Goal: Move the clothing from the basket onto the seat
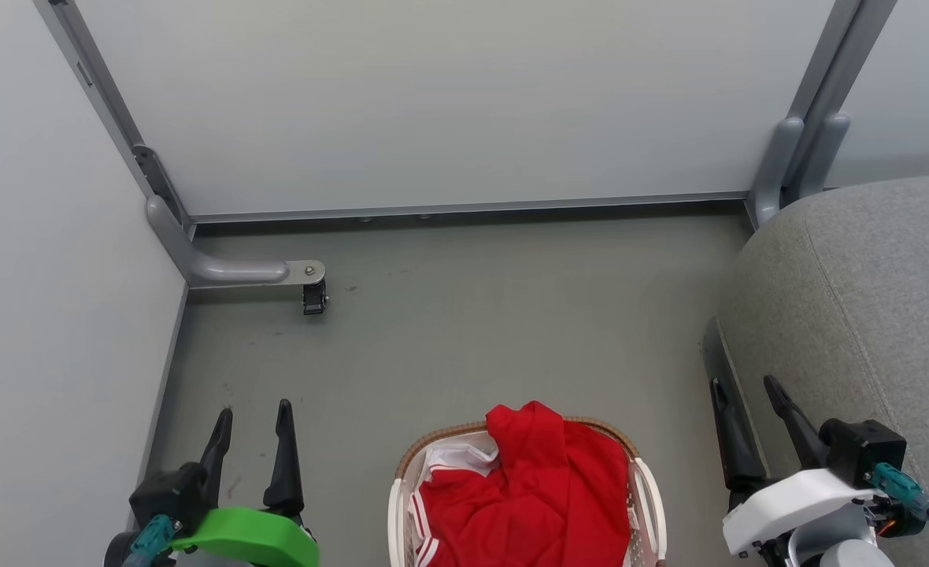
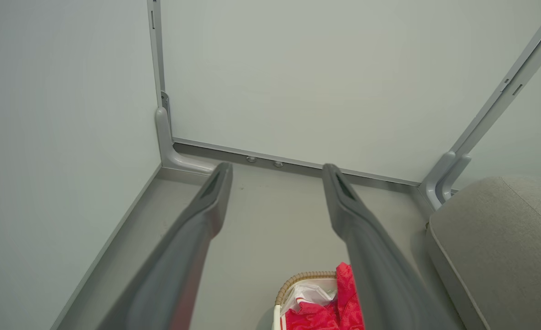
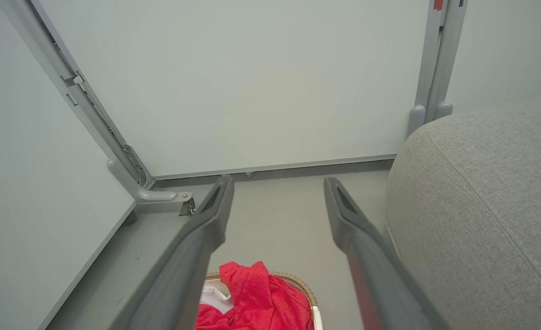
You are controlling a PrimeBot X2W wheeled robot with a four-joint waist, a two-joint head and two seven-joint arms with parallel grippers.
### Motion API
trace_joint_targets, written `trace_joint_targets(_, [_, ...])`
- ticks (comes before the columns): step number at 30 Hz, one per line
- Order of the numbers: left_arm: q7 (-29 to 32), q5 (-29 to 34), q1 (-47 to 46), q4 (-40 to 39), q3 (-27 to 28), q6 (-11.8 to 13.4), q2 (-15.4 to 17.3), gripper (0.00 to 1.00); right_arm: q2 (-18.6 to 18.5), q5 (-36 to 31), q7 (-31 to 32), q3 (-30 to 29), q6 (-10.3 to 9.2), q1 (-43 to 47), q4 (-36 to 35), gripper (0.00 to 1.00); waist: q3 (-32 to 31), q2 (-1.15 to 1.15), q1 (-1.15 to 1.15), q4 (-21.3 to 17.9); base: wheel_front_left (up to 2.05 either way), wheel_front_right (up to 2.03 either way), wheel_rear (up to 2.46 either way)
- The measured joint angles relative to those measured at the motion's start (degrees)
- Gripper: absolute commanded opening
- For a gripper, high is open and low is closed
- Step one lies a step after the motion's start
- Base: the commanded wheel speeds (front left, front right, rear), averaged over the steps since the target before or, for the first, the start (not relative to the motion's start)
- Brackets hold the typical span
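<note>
The left jaws stand wide apart and hold nothing, low at the near left above the floor (image 1: pixel 472 331). The right jaws are likewise spread and empty at the near right, just beside the seat's front face. Neither pair touches anything.

Between them, at the near edge, sits the basket (image 1: pixel 433 446), and the clothing (image 1: pixel 547 492) is heaped inside it, one red fold peaking above the woven rim. The seat (image 1: pixel 866 299) rises to the right of the basket and nothing lies on it. By this the task looks to be at its very start: the reach for the first garment is not yet made.

The next move probably calls for one arm to swing inward and down over the basket, then pinch a raised fold such as the peak, clear of the rim and handles.

The basket's near half is cut off by the frame edge. How many pieces make up the heap cannot be told. Whether the white patch (image 1: pixel 455 458) at the basket's left is lining or a separate sheet is unclear. The seat runs out of frame on the right.
</note>
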Motion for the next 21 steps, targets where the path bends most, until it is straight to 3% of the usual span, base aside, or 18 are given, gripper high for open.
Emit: trace_joint_targets(21, [-2.25,8.78,0.14,2.18,-1.01,0.59,0.1,1.0,-0.12,-8.7,-2.29,1.56,0.0,0.27,0.21,1.0,0.28,0.0,0.0,0.36,0.0,0.0,0.0])
